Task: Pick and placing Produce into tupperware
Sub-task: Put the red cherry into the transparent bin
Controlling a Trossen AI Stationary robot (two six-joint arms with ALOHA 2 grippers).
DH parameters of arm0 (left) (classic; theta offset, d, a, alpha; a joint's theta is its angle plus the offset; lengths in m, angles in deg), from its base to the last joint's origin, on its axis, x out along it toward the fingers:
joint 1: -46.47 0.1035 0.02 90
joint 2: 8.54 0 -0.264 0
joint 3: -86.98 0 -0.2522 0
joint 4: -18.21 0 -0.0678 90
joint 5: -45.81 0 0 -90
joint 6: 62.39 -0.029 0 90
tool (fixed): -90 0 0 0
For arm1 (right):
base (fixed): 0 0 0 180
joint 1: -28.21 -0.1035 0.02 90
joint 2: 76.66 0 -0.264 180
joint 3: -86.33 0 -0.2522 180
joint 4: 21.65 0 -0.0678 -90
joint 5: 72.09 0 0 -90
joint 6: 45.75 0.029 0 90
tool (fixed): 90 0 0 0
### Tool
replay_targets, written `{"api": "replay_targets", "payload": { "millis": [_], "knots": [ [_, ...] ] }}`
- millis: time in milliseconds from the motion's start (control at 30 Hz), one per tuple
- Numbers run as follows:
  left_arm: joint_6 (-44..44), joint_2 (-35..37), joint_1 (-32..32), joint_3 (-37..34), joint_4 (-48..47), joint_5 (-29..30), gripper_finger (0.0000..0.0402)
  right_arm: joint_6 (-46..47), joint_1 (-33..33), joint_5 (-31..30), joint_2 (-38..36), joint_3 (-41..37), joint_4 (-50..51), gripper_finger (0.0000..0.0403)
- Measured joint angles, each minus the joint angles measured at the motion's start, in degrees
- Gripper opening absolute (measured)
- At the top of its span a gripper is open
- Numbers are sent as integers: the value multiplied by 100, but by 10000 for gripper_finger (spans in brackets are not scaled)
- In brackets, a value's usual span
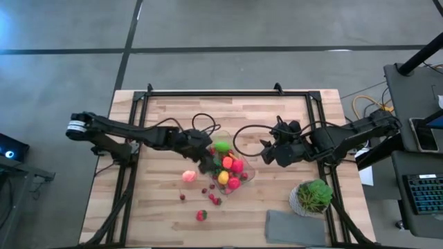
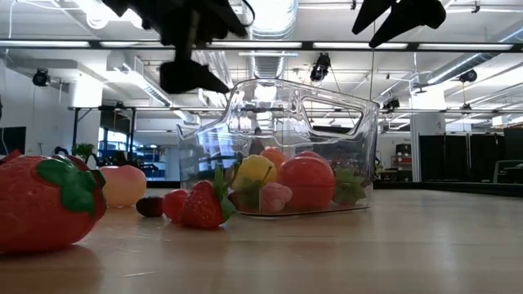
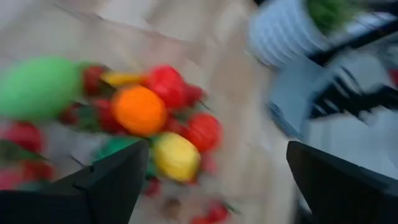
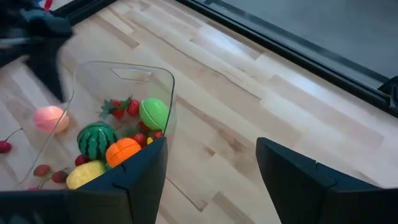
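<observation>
1. Tupperware point(image 1: 239, 173) at mid surface point(image 1: 173, 114), between the two arms. Long axis in high view roughly along the depth of the surface, slightly skewed; handle cut-out end point(image 4: 132, 74) away from the right wrist camera.
2. Inside the tub: green piece point(image 1: 221, 146), orange point(image 1: 227, 162), yellow point(image 1: 223, 178), pink/red ones point(image 1: 237, 166). Right wrist view also shows a striped watermelon-like piece point(image 4: 96, 140) and strawberries point(image 4: 121, 107) in there.
3. Loose produce on the surface left of the tub: pink peach-like fruit point(image 1: 188, 176), strawberry point(image 1: 201, 215) nearer the front edge, small dark-red berries point(image 1: 183, 197) scattered between them and the tub.
4. Low view: large strawberry point(image 2: 45, 200) close to camera, smaller strawberry point(image 2: 200, 204) just beside the tub wall, peach behind.
5. Left end effector point(image 1: 208, 163) over the left edge of the tub, above the produce; fingers point(image 3: 109, 180) spread wide, nothing between them.
6. Right end effector point(image 1: 266, 151) hovering just right of the tub, clear of the surface; fingers point(image 4: 130, 180) partly open, holding nothing.
7. Potted plant point(image 1: 313, 196) and grey cloth point(image 1: 294, 228) at front right of the surface, well apart from the tub.
</observation>
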Motion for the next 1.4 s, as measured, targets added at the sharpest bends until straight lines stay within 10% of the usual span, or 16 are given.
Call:
{"api": "replay_targets", "payload": {
  "millis": [400,633,1033,1400],
  "knots": [
    [618,426,-2151,-149,-2299,-387,367,-386,-13,520,2,-49,-5,238],
    [676,-30,-3247,-271,-2341,1404,367,-422,-12,489,4,-68,-3,238],
    [-487,-1320,-3350,-177,-2330,1247,359,-604,-13,477,4,-68,-2,238],
    [-736,-1492,-3365,-121,-2336,1406,264,-604,-13,483,4,-83,4,238]
  ]
}}
